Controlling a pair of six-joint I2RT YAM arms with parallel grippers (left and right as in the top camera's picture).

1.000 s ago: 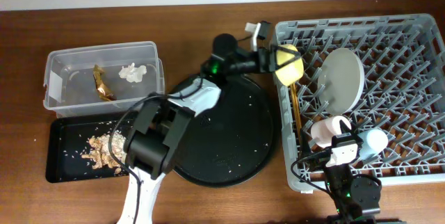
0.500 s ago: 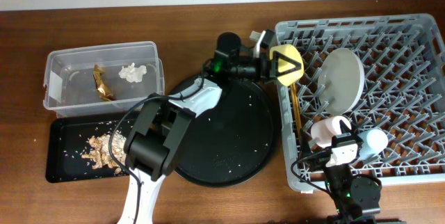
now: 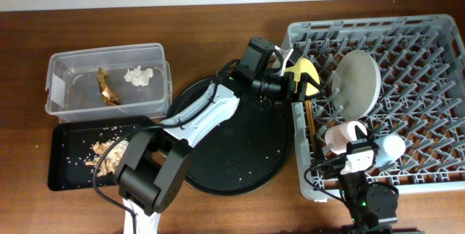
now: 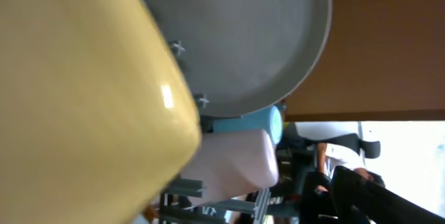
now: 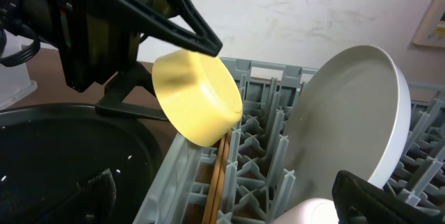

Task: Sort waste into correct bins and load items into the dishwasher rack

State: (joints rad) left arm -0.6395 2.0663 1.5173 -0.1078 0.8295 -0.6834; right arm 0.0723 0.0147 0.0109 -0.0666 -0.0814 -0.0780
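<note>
My left gripper (image 3: 292, 76) is wide open around the small yellow bowl (image 3: 306, 71) and holds it tilted over the near-left edge of the dishwasher rack (image 3: 436, 52). In the right wrist view the bowl (image 5: 198, 99) hangs above the chopsticks (image 5: 219, 172), which lie in the rack. The grey-green plate (image 3: 360, 81) stands on edge between pegs. The pink cup (image 3: 340, 135) and blue cup (image 3: 393, 145) lie in the rack by my right gripper (image 5: 243, 203), which is open and empty. The clear tub (image 3: 65, 63) holds the foil wrapper (image 3: 107, 87) and the tissue (image 3: 139, 76). The flat black tray (image 3: 65, 172) holds food scraps (image 3: 109, 154).
A large round black tray (image 3: 232, 143) with a few crumbs lies between the bins and the rack, under my left arm. The plate (image 4: 243, 36), blue cup (image 4: 259, 121) and pink cup (image 4: 236, 168) show beyond the bowl in the left wrist view.
My left gripper has carried the yellow bowl a little toward the near side along the rack's left edge and turned its wrist. The right arm has not moved.
</note>
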